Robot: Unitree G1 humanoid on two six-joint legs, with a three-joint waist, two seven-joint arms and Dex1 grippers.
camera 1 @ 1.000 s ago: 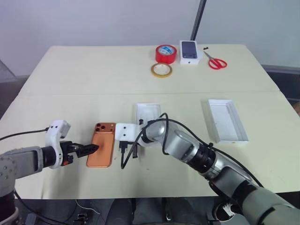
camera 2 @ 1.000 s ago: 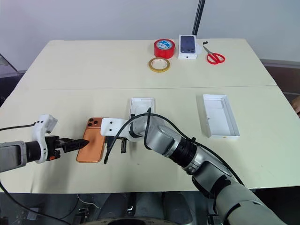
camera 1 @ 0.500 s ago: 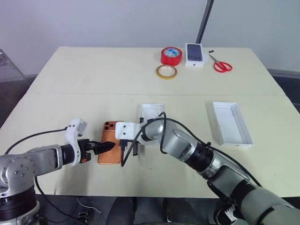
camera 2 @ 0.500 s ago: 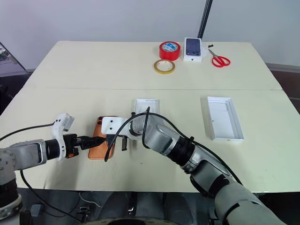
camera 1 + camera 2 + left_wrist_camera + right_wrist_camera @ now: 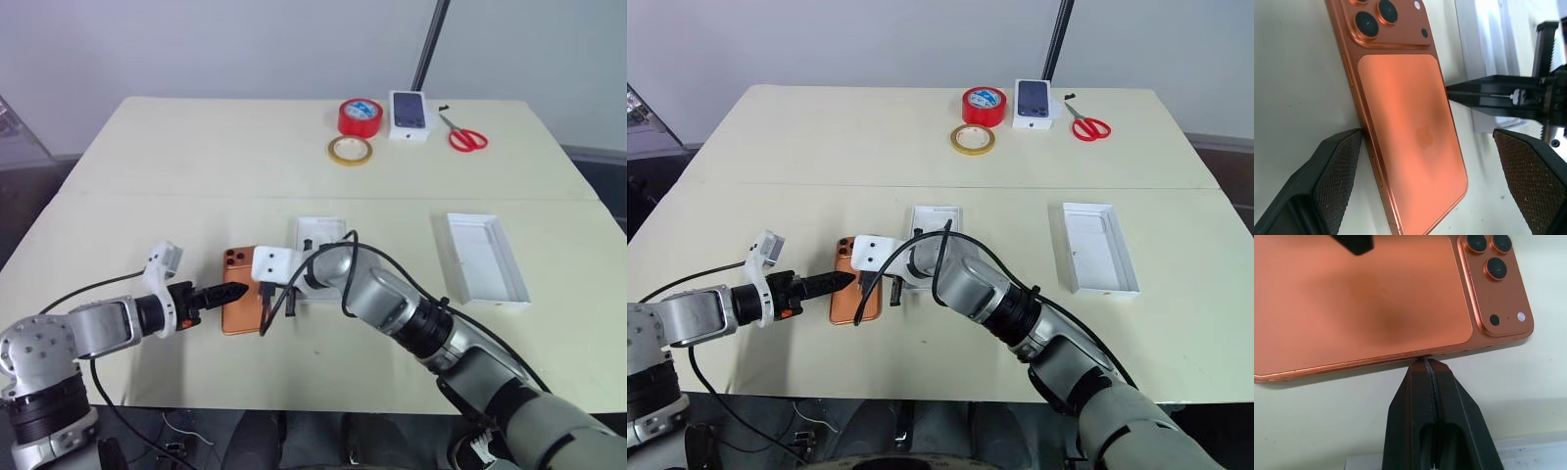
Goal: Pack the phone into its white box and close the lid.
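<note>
The copper-orange phone [image 5: 238, 294] lies back up on the table, camera block toward the far side. My left gripper [image 5: 1427, 137] is open, at the phone's left edge, its fingers [image 5: 1334, 171] not closed on it. My right gripper [image 5: 1425, 364] is shut and empty, its tip against the phone's long edge on the opposite side. A shallow white tray [image 5: 323, 230] lies just right of the phone, partly hidden by my right arm. A second white tray [image 5: 487, 259] lies to the right. I cannot tell which one is the white box and which the lid.
At the table's far side are a red tape roll [image 5: 360, 116], a tan tape ring [image 5: 350, 150], a small white box with a dark phone picture [image 5: 410, 113], red scissors [image 5: 467, 138] and a black pole [image 5: 431, 44]. Black cables loop off both wrists.
My left gripper has moved right and rolled, but is still at the phone's left edge. My right gripper stays at the phone's other edge. The camera has shifted.
</note>
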